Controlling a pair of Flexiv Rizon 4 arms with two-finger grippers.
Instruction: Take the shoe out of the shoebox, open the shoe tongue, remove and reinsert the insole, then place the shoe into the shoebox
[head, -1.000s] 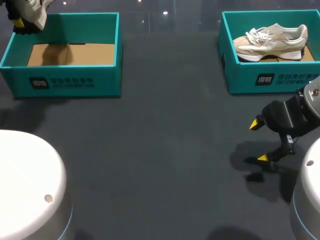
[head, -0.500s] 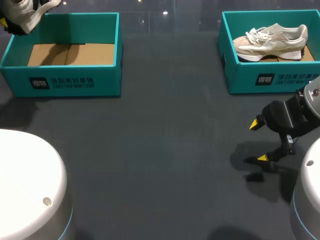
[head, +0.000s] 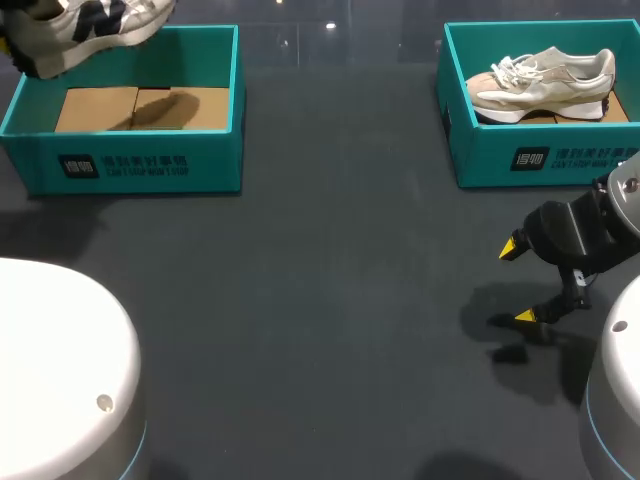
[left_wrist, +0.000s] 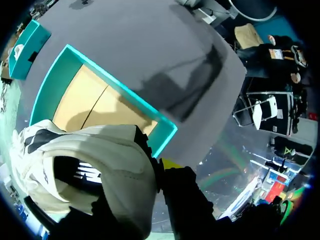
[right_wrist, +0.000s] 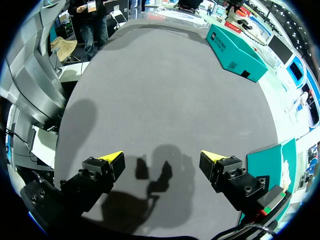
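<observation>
A white and beige shoe (head: 90, 25) with dark stripes hangs over the back left corner of the left teal shoebox (head: 140, 165). In the left wrist view my left gripper (left_wrist: 157, 170) is shut on that shoe (left_wrist: 100, 160) at its collar, with one yellow tip showing and the other hidden behind the shoe. Below it lies the left shoebox (left_wrist: 127, 97) with its bare cardboard floor. A second beige shoe (head: 545, 82) lies in the right shoebox (head: 540, 160). My right gripper (head: 518, 282) (right_wrist: 162, 159) stands open well above the table at the right, holding nothing.
The dark table top (head: 320, 300) stretches between the two boxes and in front of them. In the right wrist view the left shoebox (right_wrist: 235, 47) stands far ahead of the fingers and a corner of the right shoebox (right_wrist: 270, 167) is close beside one finger.
The shoe in my left gripper has swung right, so more of it shows above the left box, and its shadow on the box floor has shifted right. The right arm has not moved.
</observation>
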